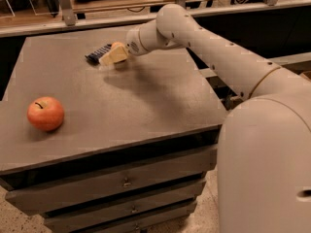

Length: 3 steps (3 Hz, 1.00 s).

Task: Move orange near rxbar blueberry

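Note:
The orange (pixel 118 46) shows as a small yellow-orange round patch between the pale fingers of my gripper (pixel 113 57). The gripper is open around it, low over the far part of the grey tabletop (pixel 146 106). The rxbar blueberry (pixel 97 54), a flat dark bar with pale stripes, lies on the table just left of the gripper, almost touching the fingertips. Most of the orange is hidden by the fingers.
A larger red-orange apple (pixel 45 113) sits near the table's front left edge. My arm (pixel 218 52) reaches in from the right over the table's right edge. Drawers (pixel 126 182) run below the tabletop. A railing (pixel 68 8) stands behind the table.

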Each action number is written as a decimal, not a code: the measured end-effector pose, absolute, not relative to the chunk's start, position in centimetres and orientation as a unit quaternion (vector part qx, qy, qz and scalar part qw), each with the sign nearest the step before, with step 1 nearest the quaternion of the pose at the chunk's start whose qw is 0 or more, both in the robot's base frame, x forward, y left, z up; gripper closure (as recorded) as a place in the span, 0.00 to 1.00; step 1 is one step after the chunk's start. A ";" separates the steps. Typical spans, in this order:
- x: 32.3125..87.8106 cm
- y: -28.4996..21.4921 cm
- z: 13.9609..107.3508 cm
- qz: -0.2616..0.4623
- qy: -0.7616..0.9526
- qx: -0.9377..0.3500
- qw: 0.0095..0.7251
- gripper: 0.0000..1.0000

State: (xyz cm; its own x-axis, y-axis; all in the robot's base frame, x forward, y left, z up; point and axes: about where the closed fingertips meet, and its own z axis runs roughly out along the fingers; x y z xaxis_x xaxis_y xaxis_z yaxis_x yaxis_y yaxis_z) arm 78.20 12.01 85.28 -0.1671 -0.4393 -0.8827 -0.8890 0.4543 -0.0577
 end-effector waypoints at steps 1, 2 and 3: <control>76.5 10.1 86.2 0.265 0.701 -0.468 0.468 0.00; 73.4 6.3 87.6 0.260 0.689 -0.478 0.479 0.00; 70.4 1.9 88.1 0.242 0.696 -0.470 0.487 0.00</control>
State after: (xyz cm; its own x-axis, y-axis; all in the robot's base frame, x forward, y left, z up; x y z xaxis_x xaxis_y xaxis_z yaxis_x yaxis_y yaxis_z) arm 70.36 1.85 88.15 -0.0849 -0.4181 -0.9044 -0.8889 0.4419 -0.1209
